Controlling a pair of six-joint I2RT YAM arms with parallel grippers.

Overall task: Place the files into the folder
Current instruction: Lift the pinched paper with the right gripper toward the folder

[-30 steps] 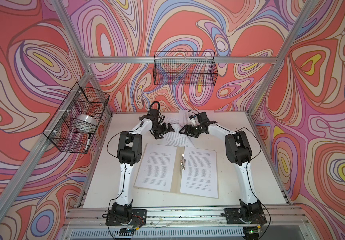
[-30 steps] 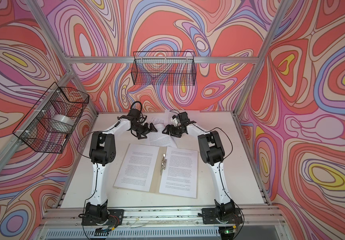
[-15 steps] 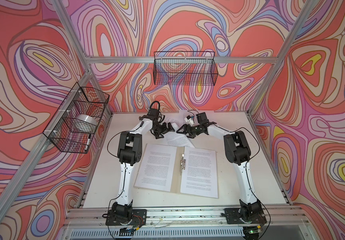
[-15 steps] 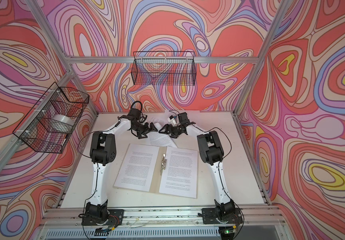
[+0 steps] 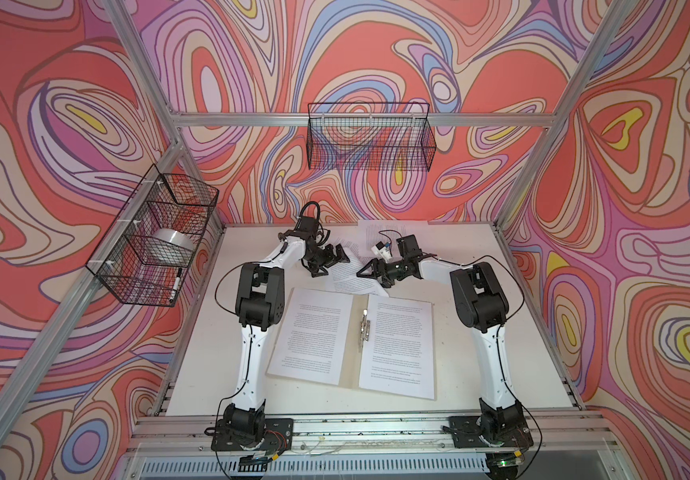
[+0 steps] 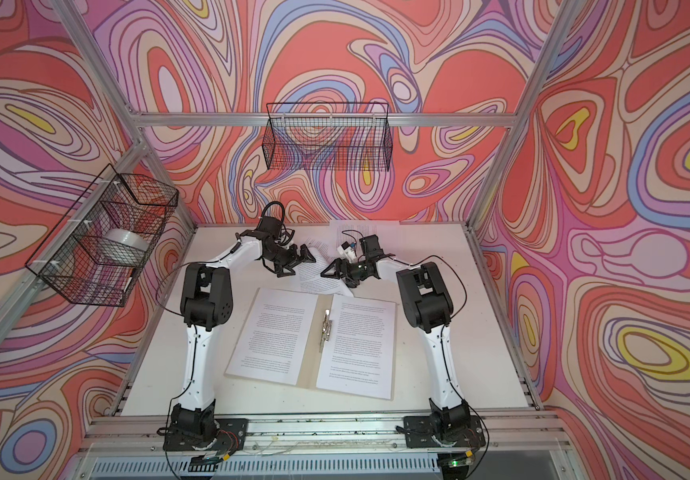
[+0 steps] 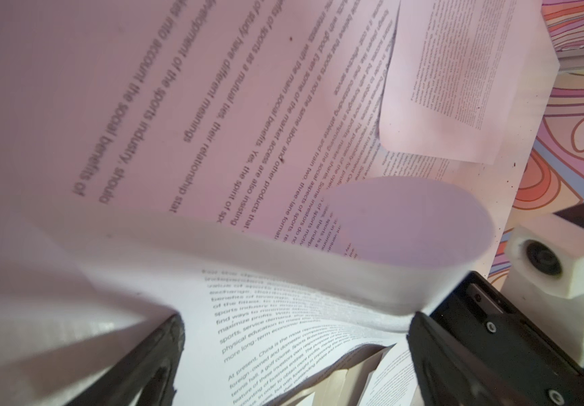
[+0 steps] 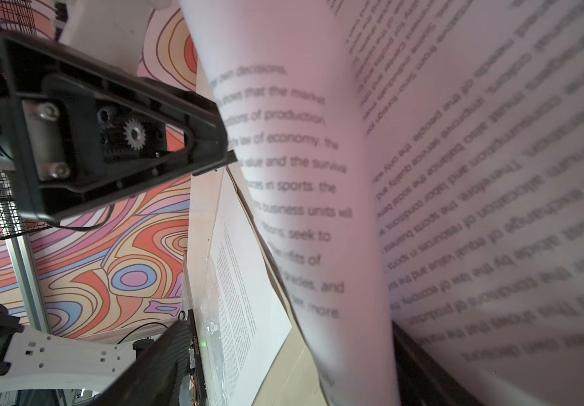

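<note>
While the white table (image 5: 480, 332) takes the whole floor, the tan folder (image 5: 349, 370) lies open in its middle, one printed sheet (image 5: 314, 332) on the left flap and a second sheet (image 5: 401, 345) on the right flap. Farther back a loose sheet (image 5: 351, 276) stands curled. The left gripper (image 5: 332, 262) is spread wide just beside it. The right gripper (image 5: 372, 277) is spread too, and the curl passes between its fingers. A small metal clip (image 5: 364, 330) sits on the spine. On the curl one can read "business units will" and "law of economy".
</note>
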